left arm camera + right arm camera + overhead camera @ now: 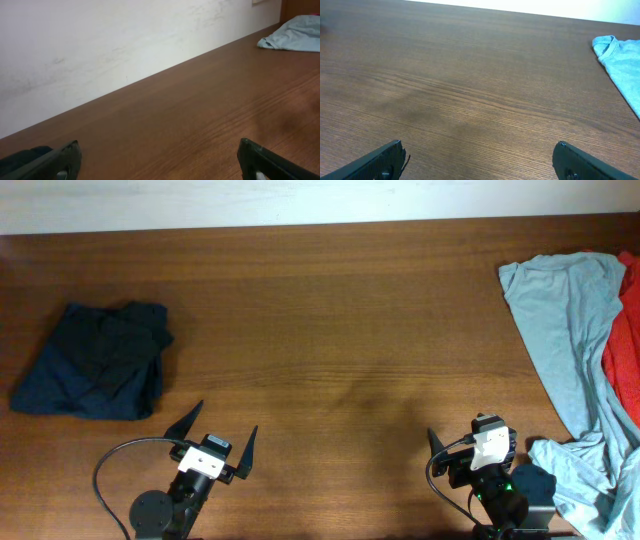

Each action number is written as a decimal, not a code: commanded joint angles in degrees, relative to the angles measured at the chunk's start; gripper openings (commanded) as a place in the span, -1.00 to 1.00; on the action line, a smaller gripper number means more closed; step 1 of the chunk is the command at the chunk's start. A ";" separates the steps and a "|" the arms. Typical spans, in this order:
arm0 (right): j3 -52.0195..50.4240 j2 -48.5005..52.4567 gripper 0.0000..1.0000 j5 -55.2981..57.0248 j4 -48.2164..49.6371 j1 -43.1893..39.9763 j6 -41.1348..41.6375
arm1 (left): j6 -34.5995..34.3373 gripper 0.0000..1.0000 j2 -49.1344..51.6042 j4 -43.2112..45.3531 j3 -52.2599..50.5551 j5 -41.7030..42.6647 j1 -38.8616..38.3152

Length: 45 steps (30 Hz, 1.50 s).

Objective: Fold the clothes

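Overhead: left gripper point(222, 420) and right gripper point(477, 149) at table point(330, 330) near edge, jaws apart, empty — navy garment point(95, 360) table-left, grey-blue T-shirt point(570, 320) table-right.

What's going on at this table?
Nothing is being handled at the moment. Both arms sit at the near edge of the table, with the left end effector and the right end effector open and empty. A pale grey-blue T-shirt sprawls unfolded at the right side, with a red-orange garment at its outer edge. A dark navy garment lies bunched at the left. Folding has not yet begun on the T-shirt.
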 commanded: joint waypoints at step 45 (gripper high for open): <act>-0.39 -0.48 0.97 -1.03 2.12 -0.44 -0.13 | -0.33 0.98 -0.48 3.76 -0.50 0.24 -0.20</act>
